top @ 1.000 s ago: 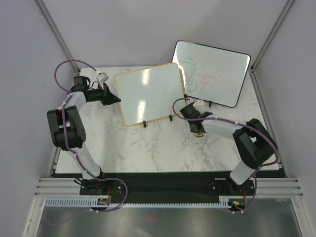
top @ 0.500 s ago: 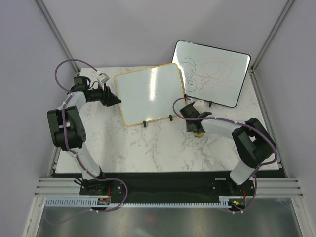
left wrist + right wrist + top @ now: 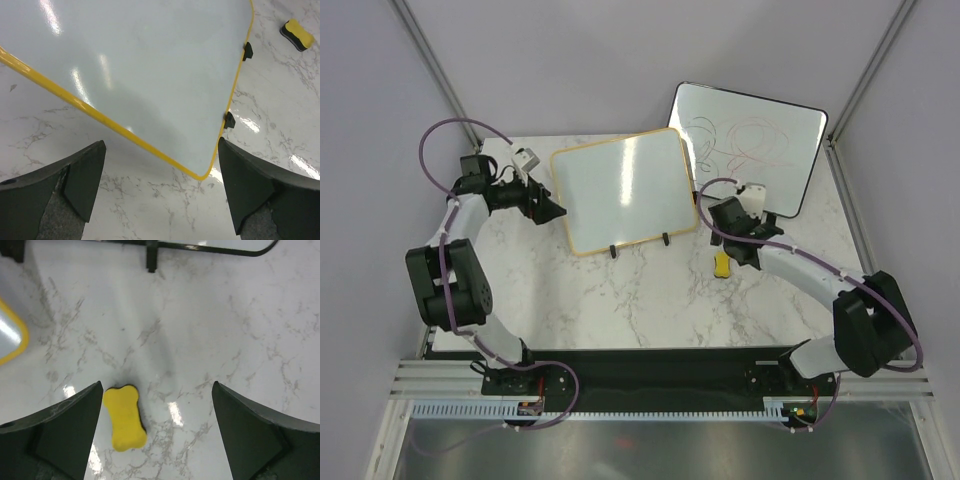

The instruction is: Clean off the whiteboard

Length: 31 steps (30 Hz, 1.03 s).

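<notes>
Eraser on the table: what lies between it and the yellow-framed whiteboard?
Only bare marble table; nothing sits between the eraser and the whiteboard, as the top view shows.

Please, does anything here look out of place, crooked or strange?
Nothing looks damaged or spilled. The whiteboard sits crooked, turned against the edges of the table, and its surface is clean. The yellow eraser lies loose on the marble near its right corner, not touching it. The black-framed board behind carries scribbles.

Robot lab cell (plain grey walls (image 3: pixel 620 60), aluminium rails (image 3: pixel 430 380)).
</notes>
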### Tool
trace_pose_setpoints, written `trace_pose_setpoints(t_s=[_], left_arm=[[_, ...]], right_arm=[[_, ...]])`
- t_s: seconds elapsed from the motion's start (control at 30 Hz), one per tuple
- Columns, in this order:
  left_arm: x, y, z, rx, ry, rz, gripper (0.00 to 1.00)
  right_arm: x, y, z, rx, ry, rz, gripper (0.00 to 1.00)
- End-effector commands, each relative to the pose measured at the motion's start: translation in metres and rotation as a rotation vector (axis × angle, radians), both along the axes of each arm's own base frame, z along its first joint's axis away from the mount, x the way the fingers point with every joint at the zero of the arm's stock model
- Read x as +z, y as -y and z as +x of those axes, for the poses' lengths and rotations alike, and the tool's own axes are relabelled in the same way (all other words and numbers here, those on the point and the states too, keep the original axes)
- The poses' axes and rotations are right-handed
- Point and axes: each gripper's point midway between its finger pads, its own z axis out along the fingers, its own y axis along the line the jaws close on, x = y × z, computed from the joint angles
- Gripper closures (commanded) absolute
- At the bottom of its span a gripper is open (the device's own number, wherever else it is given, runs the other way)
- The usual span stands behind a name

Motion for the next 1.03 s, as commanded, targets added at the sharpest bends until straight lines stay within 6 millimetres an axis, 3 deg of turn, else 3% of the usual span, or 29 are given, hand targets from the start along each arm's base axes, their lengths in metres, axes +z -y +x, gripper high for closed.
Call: trace_pose_setpoints(t_s=[0.0,0.13,0.17,0.2,0.23,0.3,0.37,0.5,0.67,0.83,1.0], left_arm=[[0.016,-0.004,-0.027,0.027,0.049,0.080,0.01],[0.020,0.002,-0.053,0.026,0.066,0.083,0.01],[0.011,-0.008,-0.056,0.129,-0.024,0.110,0.01],[-0.009,-0.044,-0.054,0.298,-0.063,0.289,0.01],[-0.013,-0.050,-0.057,0.339,-0.077,0.314,0.01],[-0.029,-0.068,-0.065,0.448,-0.122,0.382,0.01],[-0.033,-0.085,-0.070,0.547,-0.129,0.442,0.01],[-0.054,-0.099,-0.087,0.664,-0.164,0.489,0.01],[-0.060,-0.111,-0.102,0.762,-0.134,0.519,0.01],[-0.072,-0.110,-0.119,0.777,-0.147,0.527,0.01],[-0.067,-0.110,-0.124,0.793,-0.132,0.523,0.01]], right_arm=[[0.009,0.051,-0.005,-0.163,0.050,-0.022,0.02],[0.012,0.097,-0.017,-0.302,0.106,0.032,0.02],[0.010,0.105,-0.020,-0.325,0.117,0.052,0.02],[-0.004,0.118,-0.031,-0.358,0.092,0.074,0.02],[0.003,0.123,-0.030,-0.373,0.145,0.107,0.02],[-0.010,0.137,-0.044,-0.418,0.145,0.122,0.02],[-0.004,0.140,-0.047,-0.432,0.202,0.156,0.02],[-0.008,0.146,-0.054,-0.446,0.239,0.152,0.02],[-0.008,0.132,-0.046,-0.369,0.211,0.189,0.02],[-0.007,0.124,-0.042,-0.313,0.197,0.206,0.02],[0.000,0.119,-0.042,-0.257,0.213,0.212,0.02]])
